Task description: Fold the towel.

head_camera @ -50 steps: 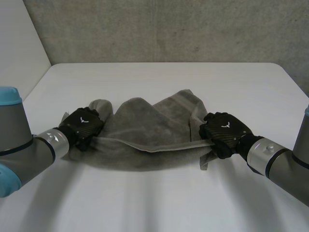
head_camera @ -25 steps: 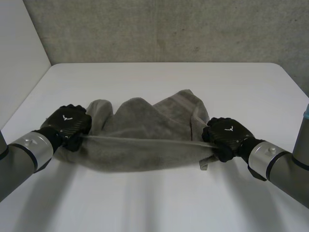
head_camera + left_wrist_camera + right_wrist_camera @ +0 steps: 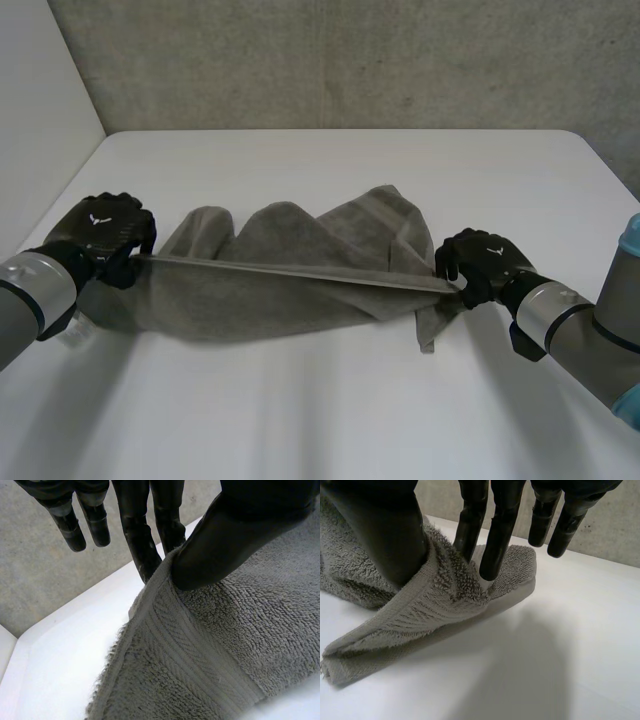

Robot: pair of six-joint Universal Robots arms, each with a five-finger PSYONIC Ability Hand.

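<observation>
Your left hand (image 3: pixel 100 232) pinched one end of the towel (image 3: pixel 290 295), your right hand (image 3: pixel 480 262) the other, its near edge taut between them

Head above; wrists close (sharing towel (image 3: pixel 290 295))

I'm looking at the white table (image 3: pixel 330 420): the towel (image 3: pixel 290 300) lies bunched on it, stretched between my left hand (image 3: pixel 103 235) and right hand (image 3: pixel 483 265).
</observation>
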